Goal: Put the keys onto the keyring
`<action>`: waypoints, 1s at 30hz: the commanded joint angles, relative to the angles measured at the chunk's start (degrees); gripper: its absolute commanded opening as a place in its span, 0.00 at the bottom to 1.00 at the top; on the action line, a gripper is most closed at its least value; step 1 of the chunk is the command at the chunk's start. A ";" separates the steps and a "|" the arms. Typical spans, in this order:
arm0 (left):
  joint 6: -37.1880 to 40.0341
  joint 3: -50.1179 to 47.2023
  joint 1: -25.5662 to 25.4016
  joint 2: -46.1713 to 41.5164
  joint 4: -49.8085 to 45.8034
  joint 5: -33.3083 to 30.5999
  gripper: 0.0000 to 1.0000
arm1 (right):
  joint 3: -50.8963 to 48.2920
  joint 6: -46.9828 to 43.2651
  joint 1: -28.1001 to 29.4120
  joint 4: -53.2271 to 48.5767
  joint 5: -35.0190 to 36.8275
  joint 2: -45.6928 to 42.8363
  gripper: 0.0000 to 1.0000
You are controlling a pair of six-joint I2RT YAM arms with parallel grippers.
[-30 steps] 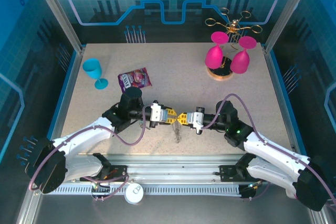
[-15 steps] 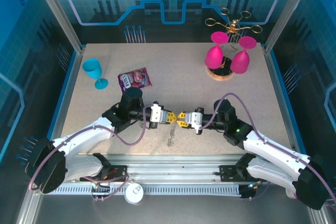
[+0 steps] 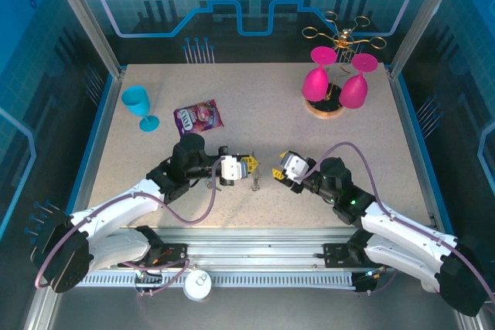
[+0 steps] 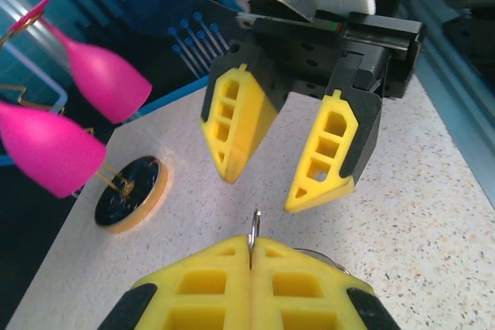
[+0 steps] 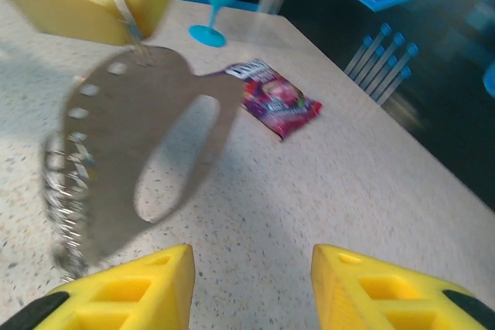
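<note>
- As I read the overhead view, the table carries both arms, which reach inward from the near corners and almost meet close to its centre.
- The left arm runs up and to the right from its base. It bends at the dark elbow joint and then lies nearly level, with the wrist pointing right.
- The right arm runs up and to the left from its base. Its forearm slopes toward the centre, with the wrist pointing left.
- The gold wire rack stands at the far right corner. Two pink glasses hang bowl-down over its round base.
- The blue goblet stands upright near the far left edge.
- The snack packet lies flat just to the right of the goblet.
- The left gripper is clenched. In its wrist view, the yellow fingers press flat together on the thin wire ring of the keyring.
- The right gripper faces the left one and stands just apart from it. Its jaws are released and hold nothing.
- The keyring hangs from the left fingers between the two grippers. In the right wrist view it is blurred: I see a flat grey piece with an oval opening and a coiled linked section beside it.
</note>
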 commanded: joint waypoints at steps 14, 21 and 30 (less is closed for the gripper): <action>-47.75 12.93 3.37 -1.63 -17.48 -24.03 0.00 | 6.75 26.52 -1.03 -7.19 3.74 2.66 0.38; -54.64 12.74 8.53 -2.40 -19.06 -19.85 0.00 | 8.07 24.89 -0.77 -8.97 -1.07 3.12 0.36; -71.57 13.76 15.79 -2.51 -29.90 -30.58 0.00 | 13.50 8.72 13.48 -7.10 -1.43 18.35 0.38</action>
